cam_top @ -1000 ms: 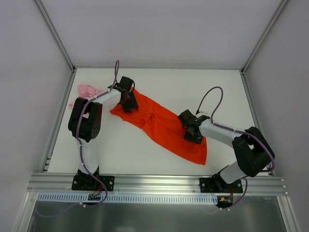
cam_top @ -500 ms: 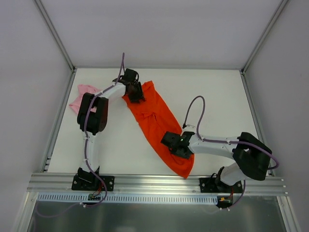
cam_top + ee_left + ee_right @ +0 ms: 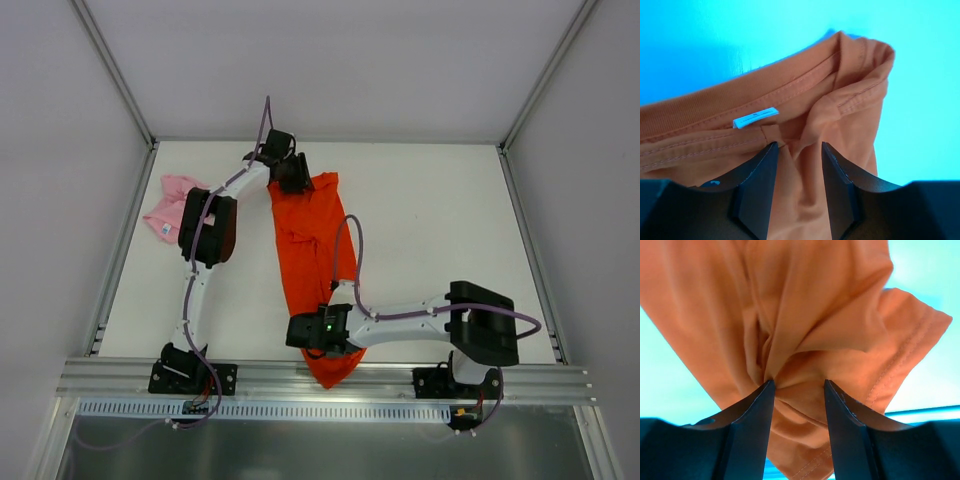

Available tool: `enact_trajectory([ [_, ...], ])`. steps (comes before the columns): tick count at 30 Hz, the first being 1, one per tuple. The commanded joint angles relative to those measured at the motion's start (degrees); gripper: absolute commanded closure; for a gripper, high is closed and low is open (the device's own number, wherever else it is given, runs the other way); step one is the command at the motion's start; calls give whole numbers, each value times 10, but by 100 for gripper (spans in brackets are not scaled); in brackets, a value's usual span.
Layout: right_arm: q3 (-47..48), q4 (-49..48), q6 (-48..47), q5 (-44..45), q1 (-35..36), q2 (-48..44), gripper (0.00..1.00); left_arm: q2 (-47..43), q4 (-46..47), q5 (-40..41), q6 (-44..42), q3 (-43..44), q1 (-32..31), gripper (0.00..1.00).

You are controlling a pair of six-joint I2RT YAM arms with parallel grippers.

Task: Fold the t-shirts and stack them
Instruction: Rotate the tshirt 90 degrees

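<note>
Orange tee [image 3: 305, 250] swung lengthwise; left gripper [image 3: 797, 150], right gripper [image 3: 799, 385] each press on one end. Keep tension even, lay flat.

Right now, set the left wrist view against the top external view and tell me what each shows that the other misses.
Only the left wrist view: a small white sewn-in label at the collar.

Only the top external view: the small pale pink cloth t-shirt crumpled at the table's left side, and the right gripper pressing on the near end of the large orange-red cloth t-shirt, which is pulled out long.

Both: that orange-red shirt, pressed at its collar end by the left gripper.
</note>
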State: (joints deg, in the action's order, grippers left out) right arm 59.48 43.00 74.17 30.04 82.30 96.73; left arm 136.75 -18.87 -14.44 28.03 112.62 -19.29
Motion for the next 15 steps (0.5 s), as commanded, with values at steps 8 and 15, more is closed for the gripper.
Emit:
enact_trajectory([
  [8, 56, 60, 43, 92, 13, 40, 50, -116, -12, 24, -39, 17, 0, 57],
  [15, 131, 84, -74, 200, 19, 21, 48, -218, -73, 38, -66, 64, 22, 54],
])
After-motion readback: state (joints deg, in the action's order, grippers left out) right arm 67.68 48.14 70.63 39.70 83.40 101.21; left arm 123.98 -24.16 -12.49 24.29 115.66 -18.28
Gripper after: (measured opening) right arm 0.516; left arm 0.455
